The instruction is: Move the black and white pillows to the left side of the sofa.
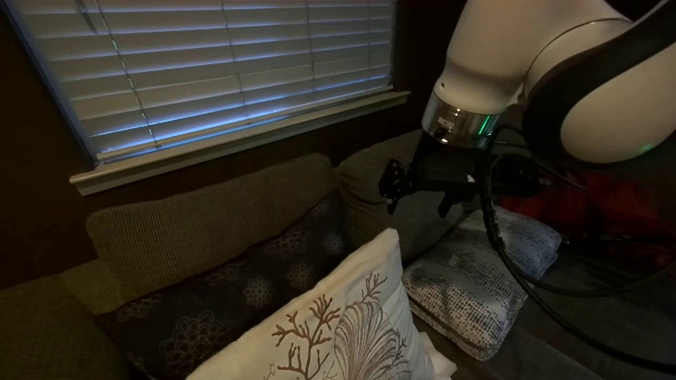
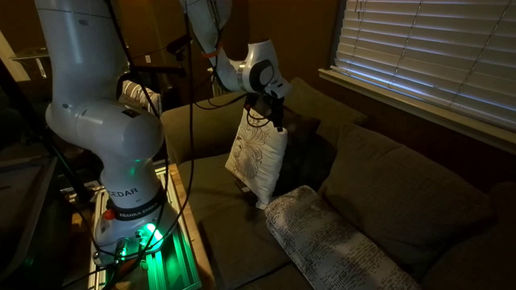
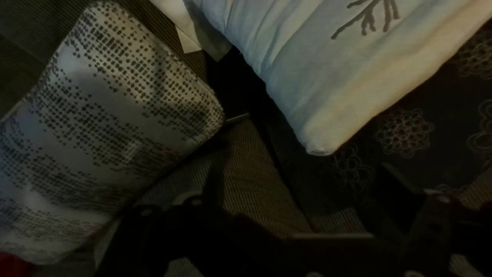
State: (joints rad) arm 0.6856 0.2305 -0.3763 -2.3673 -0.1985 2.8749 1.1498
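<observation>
Olive-brown fabric sofa (image 2: 399, 193). Against a back cushion (image 1: 211, 227), near the armrest (image 2: 201, 129), leans the black floral throw pillow (image 1: 253, 285); before it the cream-white coral-print throw pillow (image 1: 338, 324) stands tilted. Both should prove light, soft and yielding; the white one's raised corner suits pinching. Open air lies above that corner, while the grey-dotted pillow (image 1: 470, 285) lies near the lower edge across a narrow gap. The gripper (image 1: 417, 210), jaws parted around nothing, hangs near the corner without contact.

You are working in a home: a broad, olive-brown, ribbed-fabric sofa (image 2: 387, 181), a square, cream-white, coral-printed cloth throw pillow (image 1: 330, 327), and white, horizontal-slatted window blinds (image 1: 227, 79) above a long, pale sill (image 1: 237, 142).
</observation>
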